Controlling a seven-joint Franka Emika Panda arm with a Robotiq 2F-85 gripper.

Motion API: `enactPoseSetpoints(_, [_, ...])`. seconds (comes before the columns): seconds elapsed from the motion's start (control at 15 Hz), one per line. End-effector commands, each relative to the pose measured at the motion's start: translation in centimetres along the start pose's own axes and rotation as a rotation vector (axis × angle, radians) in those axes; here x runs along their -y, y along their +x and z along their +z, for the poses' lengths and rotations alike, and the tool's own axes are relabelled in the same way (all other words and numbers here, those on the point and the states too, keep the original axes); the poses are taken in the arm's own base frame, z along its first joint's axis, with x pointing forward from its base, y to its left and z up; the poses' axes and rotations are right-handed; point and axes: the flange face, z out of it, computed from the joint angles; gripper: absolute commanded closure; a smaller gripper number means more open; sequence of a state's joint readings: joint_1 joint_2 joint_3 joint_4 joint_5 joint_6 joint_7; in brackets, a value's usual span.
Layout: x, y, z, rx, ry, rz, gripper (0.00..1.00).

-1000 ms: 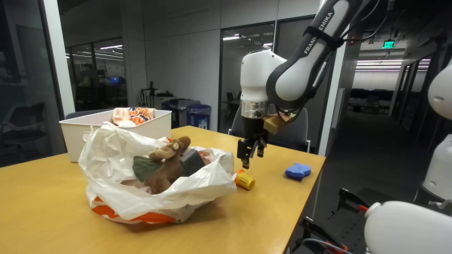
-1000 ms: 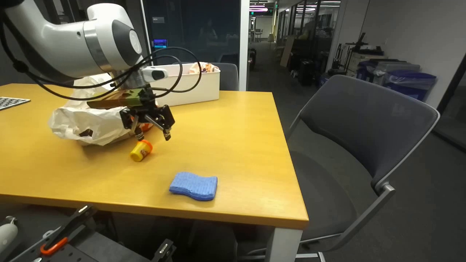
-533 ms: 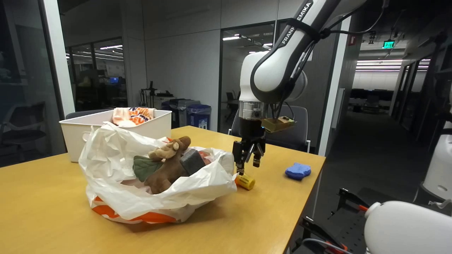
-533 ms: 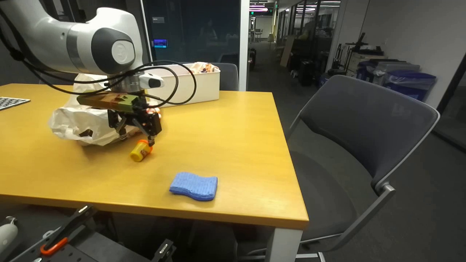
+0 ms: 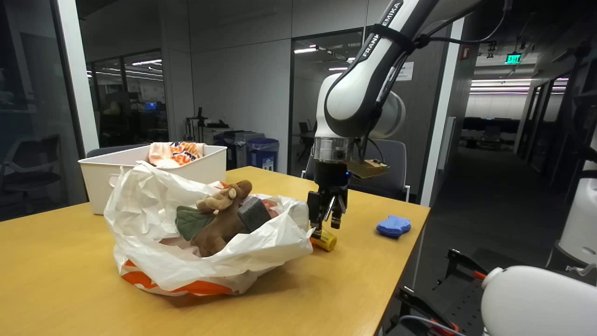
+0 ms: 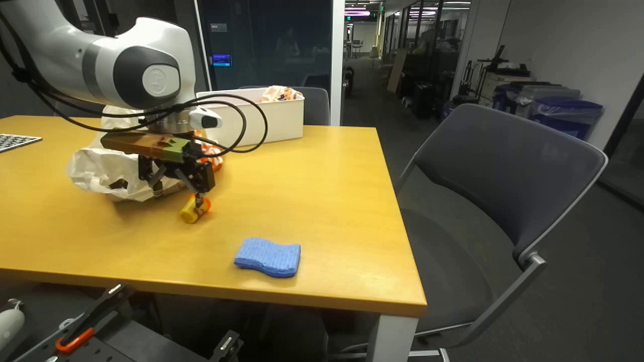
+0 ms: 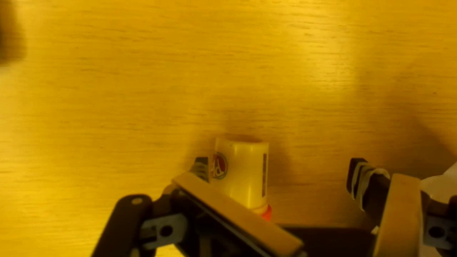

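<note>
While looking down in the wrist view at a yellow wood-grained bench (image 7: 107, 89), can see a black two-fingered end effector (image 7: 279, 174) spread wide apart. Can also see a small yellow plastic tub (image 7: 241, 173) between the parted fingertips, lying on its side toward six o'clock from the centre, with an orange-red lid (image 7: 266, 213) at its six o'clock end. Cannot tell whether touched at nine o'clock by the fingertip just beside it; stands clearly apart from the fingertip at three o'clock.

In an exterior view, can make out a crumpled white plastic bag (image 5: 238, 266) with orange print, at nine o'clock from the tub and close by its lid. Holds a brown plush toy (image 5: 221, 233) with tan antlers, a dark green leaf-shaped piece of cloth (image 5: 191, 221) and a dark grey squared block (image 5: 254, 213). Behind it, between ten and eleven o'clock, can see a white rectangular plastic bin (image 5: 95, 191) with a peach cloth (image 5: 175, 155), printed in orange and navy, above its rim.

In an exterior view, can find the tub under the end effector, partly covered by one fingertip, with the opposite fingertip toward ten o'clock. Toward four o'clock, can see a flat blue wavy-edged sponge (image 6: 268, 257) on the bench; farther out toward ten, a black-and-white patterned sheet (image 6: 17, 142); toward three, beyond the bench, a dark grey chair (image 6: 508, 171) with silvery metal legs.
</note>
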State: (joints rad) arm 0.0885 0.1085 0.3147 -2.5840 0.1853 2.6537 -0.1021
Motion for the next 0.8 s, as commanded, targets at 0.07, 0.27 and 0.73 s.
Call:
enactPoseSetpoints(0.07, [0.62,-0.16,0.47,-0.009,0.001,-0.073,0.25])
enactPoseSetpoints(0.27, [0.46,-0.11,0.66,-0.009,0.003,-0.090,0.47])
enactPoseSetpoints(0.73, [0.49,-0.17,1.19,0.005,0.006,-0.110,0.11])
